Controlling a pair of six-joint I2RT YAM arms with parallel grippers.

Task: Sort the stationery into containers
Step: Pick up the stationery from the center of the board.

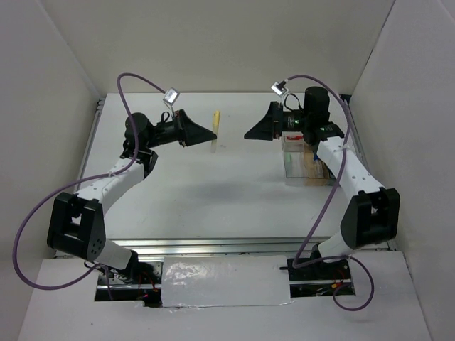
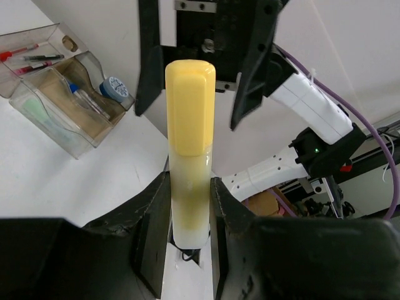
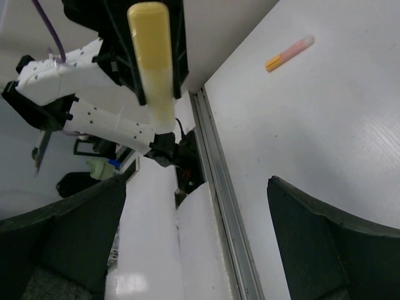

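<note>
Left gripper (image 2: 189, 187): clamped on the lower, pale end of the yellow marker (image 2: 190, 106), which stands upright out of the fingers.
Right gripper (image 1: 254, 130): jaws spread wide and holding nothing, facing the marker from just beside it.
Marker's place: in the air between the two grippers, above the table (image 3: 325, 125) and well apart from the box (image 2: 62, 134).
Box contents: red pens (image 2: 25, 53) in the far compartment, with a blue-white roll (image 2: 114, 86) and a clear tube in nearer ones.
Left to sort: an orange marker (image 3: 289, 53) lies alone on the table.
Weight: probably light, a short hollow plastic stick.
Stiffness: rigid, so it should not bend under a pinch.
Surface: smooth, glossy plastic that could slide or twist in a loose grip.
Cap: the opaque yellow upper part looks like a cap, though the seam is blurred; it might pull off.
Best hold: across the bare upper half, square to its flatter sides and clear of the left fingers.
Risk: a pinch at the very top could let it pivot.
</note>
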